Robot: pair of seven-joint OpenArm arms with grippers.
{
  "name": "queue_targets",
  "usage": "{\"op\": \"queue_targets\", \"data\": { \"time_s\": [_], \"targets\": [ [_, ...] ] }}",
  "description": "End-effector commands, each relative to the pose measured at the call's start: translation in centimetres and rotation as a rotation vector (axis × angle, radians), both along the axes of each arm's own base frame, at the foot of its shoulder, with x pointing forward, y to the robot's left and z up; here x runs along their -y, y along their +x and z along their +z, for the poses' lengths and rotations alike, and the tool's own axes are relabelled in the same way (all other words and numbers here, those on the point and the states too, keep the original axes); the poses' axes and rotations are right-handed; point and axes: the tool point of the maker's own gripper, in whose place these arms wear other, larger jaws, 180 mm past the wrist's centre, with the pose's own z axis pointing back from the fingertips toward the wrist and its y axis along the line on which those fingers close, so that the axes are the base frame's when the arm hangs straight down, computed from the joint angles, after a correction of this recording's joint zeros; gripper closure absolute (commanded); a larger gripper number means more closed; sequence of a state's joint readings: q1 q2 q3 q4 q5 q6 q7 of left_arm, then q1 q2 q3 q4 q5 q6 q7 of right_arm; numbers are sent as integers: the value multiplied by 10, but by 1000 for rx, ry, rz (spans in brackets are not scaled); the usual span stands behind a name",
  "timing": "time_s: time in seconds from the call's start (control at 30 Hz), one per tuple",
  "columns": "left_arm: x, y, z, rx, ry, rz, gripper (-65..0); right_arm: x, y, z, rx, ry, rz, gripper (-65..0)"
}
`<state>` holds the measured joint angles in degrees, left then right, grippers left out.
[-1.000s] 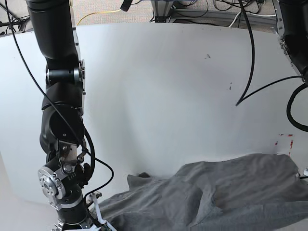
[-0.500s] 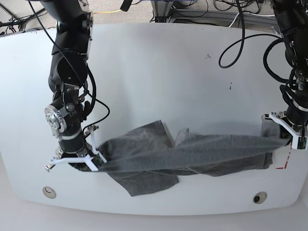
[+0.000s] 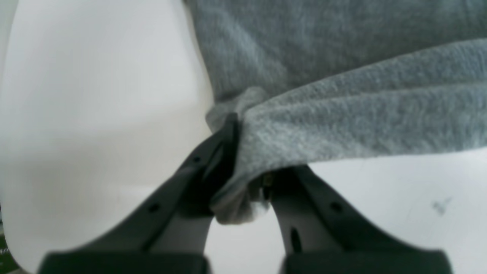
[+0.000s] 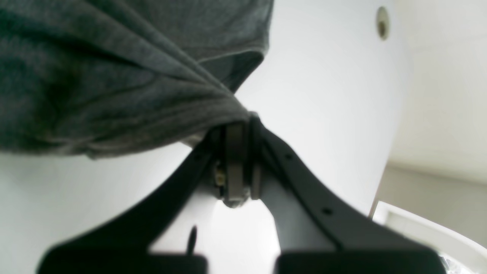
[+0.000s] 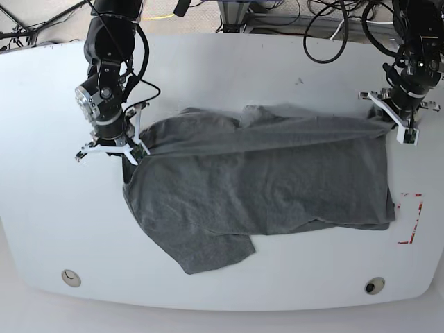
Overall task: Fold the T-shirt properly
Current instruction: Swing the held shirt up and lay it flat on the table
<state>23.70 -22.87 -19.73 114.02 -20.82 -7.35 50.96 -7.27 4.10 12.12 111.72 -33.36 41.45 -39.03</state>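
The dark heather-grey T-shirt (image 5: 263, 180) lies spread across the middle of the white table (image 5: 229, 69), its far edge pulled taut between my two grippers. A sleeve sticks out at the near left. My left gripper (image 5: 381, 119), at the right of the base view, is shut on the shirt's far right corner. In the left wrist view the cloth (image 3: 342, 95) bunches between the fingers of the left gripper (image 3: 243, 167). At the left of the base view my right gripper (image 5: 135, 154) is shut on the far left corner. The right wrist view shows the fabric (image 4: 114, 76) pinched in the right gripper (image 4: 243, 125).
Red tape marks (image 5: 411, 218) sit on the table just right of the shirt. Two round holes (image 5: 69, 277) (image 5: 374, 286) lie near the front edge. Cables (image 5: 326, 28) trail behind the table's far edge.
Both arms have drawn back toward the far side of the table with the shirt in their grip. The shirt has gone from a narrow stretched band to a wide, mostly flat spread.
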Motion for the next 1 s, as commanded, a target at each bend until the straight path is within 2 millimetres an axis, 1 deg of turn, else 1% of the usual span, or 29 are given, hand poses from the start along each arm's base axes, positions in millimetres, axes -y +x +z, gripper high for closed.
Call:
{"op": "queue_targets", "data": {
  "time_s": [0.0,0.1,0.17,0.3,0.4,0.47,0.6,0.7,0.83,0.9,0.97],
  "targets": [
    [-12,-10,1,-14,51,18,0,16,-6,4,6,-55,-41,0],
    [-12,-25,-9,-60,51,17,0,16,-19,-7,-34,-55,-40,0],
    [-12,-31,-13,-77,52,16,0,15,-26,-13,-52,-49,-40,0],
    [-13,-33,-13,-81,52,20,0,5,-30,-18,-61,18,-30,0],
    [-22,-29,-6,-56,63,44,0,12,-28,-15,-38,69,-62,0],
    [-25,-16,5,-10,65,56,0,11,-18,-6,-4,97,-67,0],
    [-25,5,21,56,62,58,0,8,1,10,56,133,-55,0],
    [-27,30,43,142,61,65,0,6,19,28,113,141,-45,0],
    [-27,61,76,258,57,68,0,5,49,63,215,142,-37,0],
    [-27,80,101,338,54,71,0,6,66,85,277,142,-33,0],
    [-25,94,121,399,51,69,0,7,79,105,330,140,-30,0]
  ]
}}
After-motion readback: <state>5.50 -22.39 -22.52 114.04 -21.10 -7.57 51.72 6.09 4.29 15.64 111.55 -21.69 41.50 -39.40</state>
